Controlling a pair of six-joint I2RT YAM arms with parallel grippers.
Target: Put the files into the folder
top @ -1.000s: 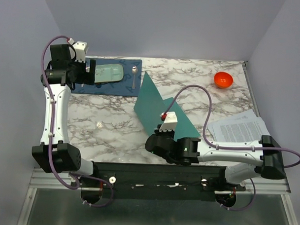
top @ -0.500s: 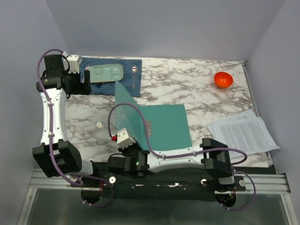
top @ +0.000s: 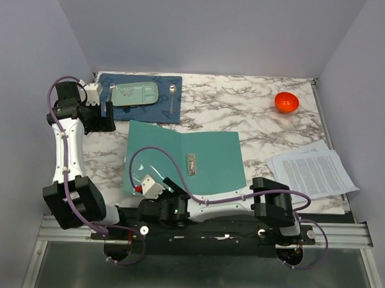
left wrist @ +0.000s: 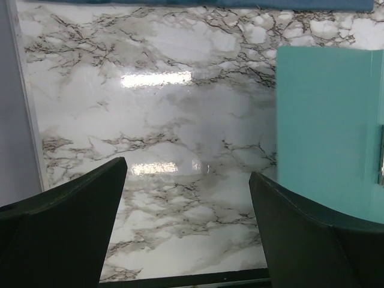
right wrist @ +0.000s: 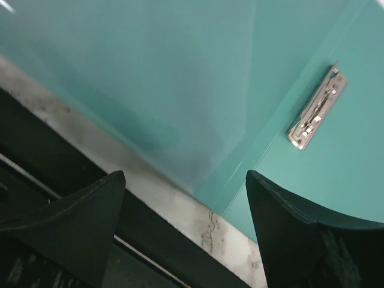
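The teal folder (top: pixel 214 160) lies open and flat on the marble table, its left cover (top: pixel 151 146) spread toward the left and a metal clip (top: pixel 192 163) at the spine. My right gripper (top: pixel 167 184) hovers open over the folder's near edge, holding nothing; in the right wrist view the gripper (right wrist: pixel 186 180) frames the folder (right wrist: pixel 180 72) and the clip (right wrist: pixel 317 108). The files (top: pixel 312 170), white printed sheets, lie at the table's right edge. My left gripper (top: pixel 108 112) stands open left of the folder; in the left wrist view the gripper (left wrist: pixel 188 171) is over bare marble, the folder (left wrist: pixel 327 120) to its right.
A dark blue placemat (top: pixel 162 111) at the back left carries a pale green dish (top: pixel 134 93) and a spoon (top: pixel 172 98). An orange bowl (top: pixel 286 102) sits at the back right. The black rail (top: pixel 209 217) runs along the near table edge.
The folder's cover swung from standing upright to lying flat on the left. My right gripper travelled left along the near edge and opened, letting the cover go. The left arm drew slightly nearer.
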